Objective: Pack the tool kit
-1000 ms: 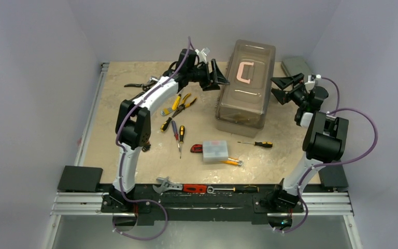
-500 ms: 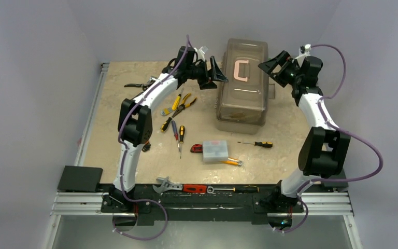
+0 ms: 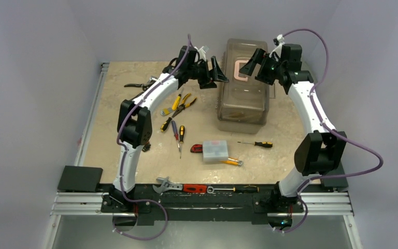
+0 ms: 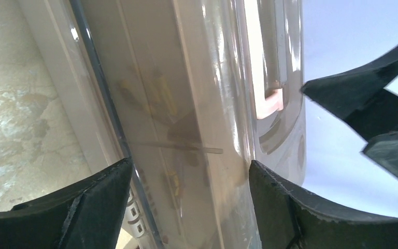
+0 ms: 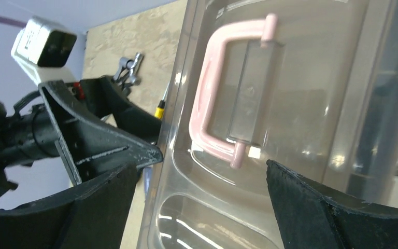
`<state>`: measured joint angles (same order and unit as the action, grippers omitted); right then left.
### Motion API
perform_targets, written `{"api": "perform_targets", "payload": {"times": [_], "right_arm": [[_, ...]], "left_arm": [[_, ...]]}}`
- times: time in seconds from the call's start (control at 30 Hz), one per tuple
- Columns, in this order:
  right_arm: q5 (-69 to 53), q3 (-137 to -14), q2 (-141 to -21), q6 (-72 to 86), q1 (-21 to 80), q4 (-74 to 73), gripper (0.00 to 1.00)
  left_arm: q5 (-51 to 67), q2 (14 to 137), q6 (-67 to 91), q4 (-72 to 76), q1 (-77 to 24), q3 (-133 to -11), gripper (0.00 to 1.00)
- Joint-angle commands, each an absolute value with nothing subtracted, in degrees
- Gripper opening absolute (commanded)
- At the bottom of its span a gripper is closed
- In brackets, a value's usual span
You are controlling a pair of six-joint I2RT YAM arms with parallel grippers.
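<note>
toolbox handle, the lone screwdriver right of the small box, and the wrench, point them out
handle (image 5: 199,106), right wrist view, on its long pink bar
screwdriver (image 3: 256,144), top view, where shaft meets grip
wrench (image 3: 167,184), top view, on its silver body

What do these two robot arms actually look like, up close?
Both the left arm and right arm have slim white curved links joined by chunky black joint housings. A purple cable loops along each. Each ends in two broad black wedge-shaped fingers with a rough surface.
</note>
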<state>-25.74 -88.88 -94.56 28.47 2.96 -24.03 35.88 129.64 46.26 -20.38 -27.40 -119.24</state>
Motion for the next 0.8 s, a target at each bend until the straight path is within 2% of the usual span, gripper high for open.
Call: {"api": "perform_targets", "payload": {"times": [0.0,0.4,0.77], "right_arm": [[-18.23,-97.68,-96.2,22.47,5.32,-33.87,0.93],[-10.53,-116.02,-109.49,23.72,12.0,-41.61,0.91],[1.15,-122.36,-118.48,31.61,16.69,-46.8,0.95]], "left_arm": [[30.31,125.42,42.8,-24.48,-27.99,-116.95,0.79],[28.58,116.32,43.2,-15.16,-27.94,-103.36,0.77],[28.08,114.2,43.25,-9.39,-27.46,-97.67,0.77]]}}
